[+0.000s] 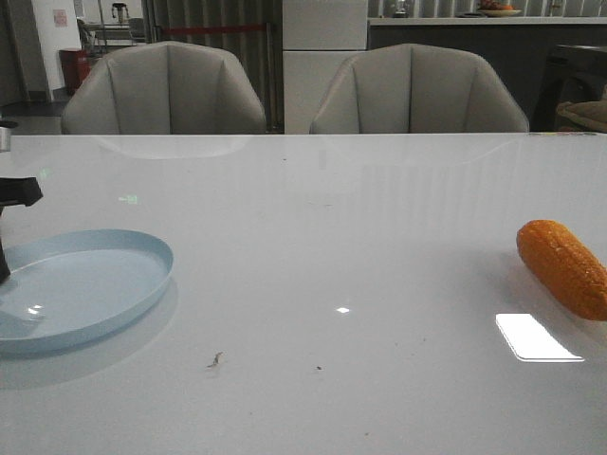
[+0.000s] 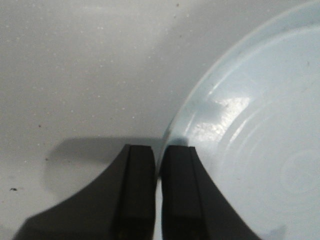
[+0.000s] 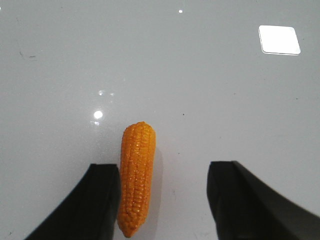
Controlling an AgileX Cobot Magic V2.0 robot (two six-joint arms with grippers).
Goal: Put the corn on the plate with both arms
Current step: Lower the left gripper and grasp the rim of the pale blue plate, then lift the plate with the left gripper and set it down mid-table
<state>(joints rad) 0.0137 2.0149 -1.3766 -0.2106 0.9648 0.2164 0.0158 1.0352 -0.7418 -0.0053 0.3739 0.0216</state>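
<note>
The pale blue plate point(image 1: 142, 248) sits at the table's left edge, a shadow under its near side. In the left wrist view my left gripper point(image 2: 159, 155) is shut on the rim of the plate point(image 2: 250, 140), one finger outside and one inside. A black part of the left arm point(image 1: 17, 192) shows at the frame's left edge. The orange-yellow corn point(image 1: 564, 265) lies on the table at the far right. My right gripper point(image 3: 164, 167) stands partly open well above the table; in its view the corn point(image 3: 136, 175) lies lengthwise close beside one finger point(image 3: 102, 200), far from the other. The right gripper is out of the front view.
The glossy white table point(image 1: 332, 237) stretches between plate and corn, with small dark specks point(image 1: 216, 359) near the front. Two grey chairs point(image 1: 166, 90) stand behind the far edge.
</note>
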